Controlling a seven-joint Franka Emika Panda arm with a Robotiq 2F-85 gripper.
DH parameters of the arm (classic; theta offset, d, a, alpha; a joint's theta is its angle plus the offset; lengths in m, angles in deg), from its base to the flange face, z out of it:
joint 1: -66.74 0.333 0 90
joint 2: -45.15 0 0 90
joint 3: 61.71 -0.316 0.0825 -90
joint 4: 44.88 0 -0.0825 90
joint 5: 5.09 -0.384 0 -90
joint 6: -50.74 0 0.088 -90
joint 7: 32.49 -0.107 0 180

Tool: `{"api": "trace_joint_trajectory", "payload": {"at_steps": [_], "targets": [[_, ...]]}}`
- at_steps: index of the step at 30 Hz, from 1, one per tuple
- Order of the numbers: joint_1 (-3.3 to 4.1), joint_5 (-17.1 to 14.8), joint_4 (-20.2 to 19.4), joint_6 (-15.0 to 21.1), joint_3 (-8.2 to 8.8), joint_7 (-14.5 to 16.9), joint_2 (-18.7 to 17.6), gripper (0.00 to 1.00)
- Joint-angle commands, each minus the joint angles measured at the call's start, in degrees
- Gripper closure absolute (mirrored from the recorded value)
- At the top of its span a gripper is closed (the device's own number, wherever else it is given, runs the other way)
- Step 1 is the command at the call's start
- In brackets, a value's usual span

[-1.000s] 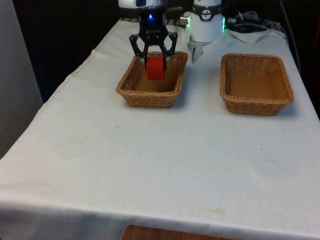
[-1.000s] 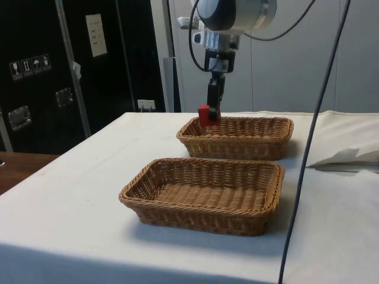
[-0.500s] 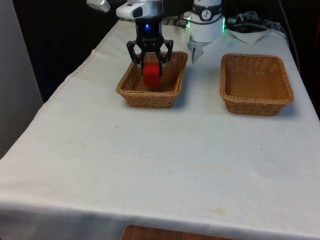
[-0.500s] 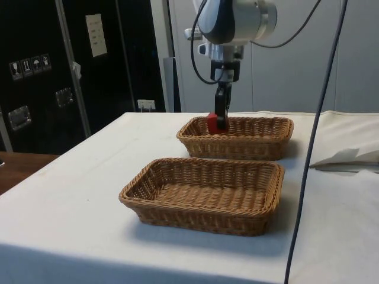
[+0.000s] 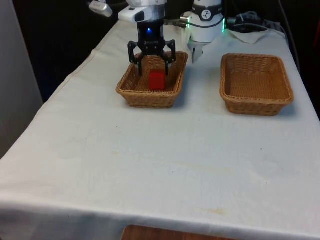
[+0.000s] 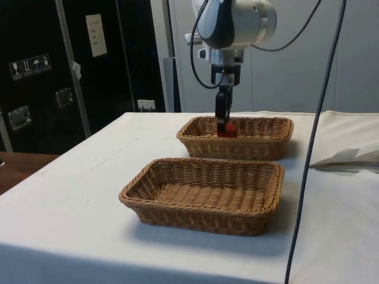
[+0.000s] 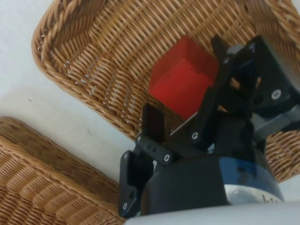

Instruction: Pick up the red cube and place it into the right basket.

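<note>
We have the gripper (image 5: 152, 65) low over the basket (image 5: 131, 88) on the front view's left, its fingers spread wide and holding nothing. The cube (image 5: 156, 80) sits on the basket floor just below and between them — free of both fingers as far as we can tell, since the wrist view shows one finger (image 7: 153, 124) standing clear of the red face.

From the robot's own side this basket lies to its right, so we judge it to be the target, and the placing looks done. The other basket (image 5: 256, 102) stands well apart on the cloth (image 5: 165, 160), with nothing in it.

In the side view the cube (image 6: 227, 129) rests toward the near wall of the far basket (image 6: 260, 151) with the gripper (image 6: 221, 116) straight above it — a low release, we take it, so the cube would settle flat rather than bounce off the wicker. It appears to sit squarely, away from the rim.

What we think remains is a straight lift out. The spread fingers hang inside the basket walls, so a sideways pull could catch the weave or nudge the cube; rising first should avoid both.
</note>
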Motion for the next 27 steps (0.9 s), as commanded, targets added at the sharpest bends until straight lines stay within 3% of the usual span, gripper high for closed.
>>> {"api": "trace_joint_trajectory", "payload": {"at_steps": [1, 3, 4, 9, 12, 13, 14, 18, 22, 23, 24, 27], "targets": [[-0.29, -0.8, -0.06, 0.23, -0.46, 0.57, 0.29, 0.21], [-0.29, -0.8, -0.06, 0.23, -0.52, 0.57, 0.29, 0.03], [-0.06, 0.0, 0.0, 0.0, -0.06, 0.0, 0.0, 0.0], [-0.34, -0.8, -0.06, 0.23, -0.57, 0.57, 0.29, 0.0], [0.34, 0.17, -0.06, 0.06, -0.11, -0.69, 0.74, 0.0], [-0.11, 0.0, 0.06, -0.06, -0.23, -0.11, 0.17, 0.0], [0.52, 0.52, -0.06, 0.11, -0.06, -1.15, 1.03, 0.0], [0.8, 2.01, -0.63, 0.46, -0.8, -3.5, 3.15, 0.0], [0.8, 4.18, -1.15, 0.57, -1.83, -6.07, 5.1, 0.0], [0.0, 2.69, -1.15, 0.0, -2.52, -4.41, 5.5, 0.0], [0.74, 5.44, -1.26, 0.46, -2.58, -7.68, 6.02, 0.0], [0.57, 7.39, -1.32, 0.34, -3.78, -10.2, 7.39, 0.0]]}}
